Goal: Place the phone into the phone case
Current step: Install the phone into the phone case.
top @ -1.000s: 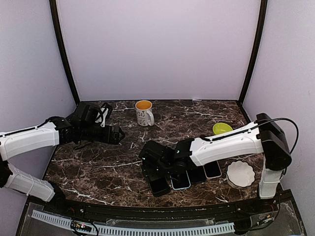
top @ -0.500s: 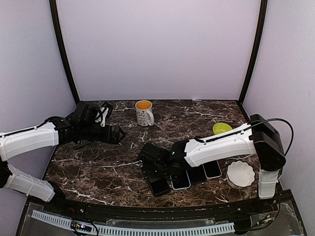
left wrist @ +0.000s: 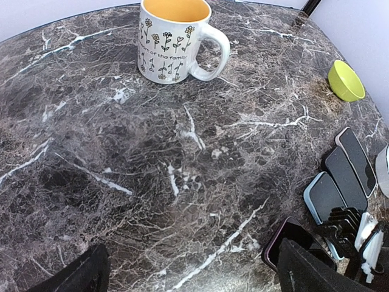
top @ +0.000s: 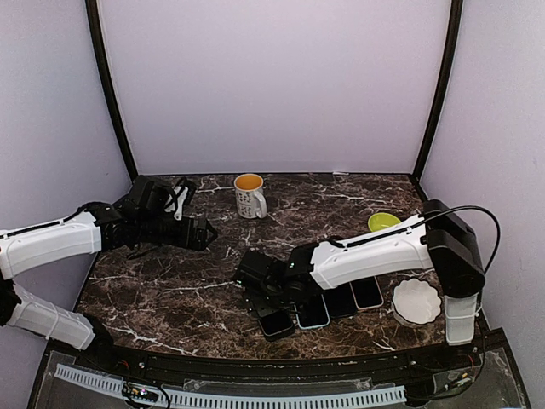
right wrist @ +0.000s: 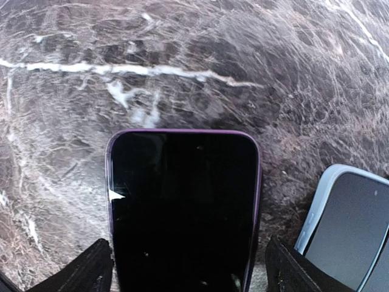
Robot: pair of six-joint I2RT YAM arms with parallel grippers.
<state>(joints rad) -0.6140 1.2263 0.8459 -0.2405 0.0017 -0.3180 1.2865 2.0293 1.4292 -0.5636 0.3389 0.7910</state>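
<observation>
A black-screened phone (right wrist: 182, 207) lies flat inside a purple phone case (right wrist: 182, 131) on the dark marble table (top: 170, 290). It also shows near the front edge in the top view as the phone (top: 275, 322). My right gripper (right wrist: 189, 269) is open, one finger on each side of the phone's near end, with a sliver of table showing by the right finger. Far to the left, my left gripper (top: 204, 232) hangs open over bare marble, holding nothing; its wrist view catches the cased phone (left wrist: 285, 240) at lower right.
Three more phones (top: 312, 313) (top: 341, 302) (top: 367, 292) lie in a row right of the purple one. A flowered mug (top: 249, 194) stands at the back centre, a green bowl (top: 384, 222) at the right, a white dish (top: 417, 300) at the front right.
My right gripper's jaws have spread wider around the cased phone, and the arm has come down a little toward the table. The left arm has stayed put.
</observation>
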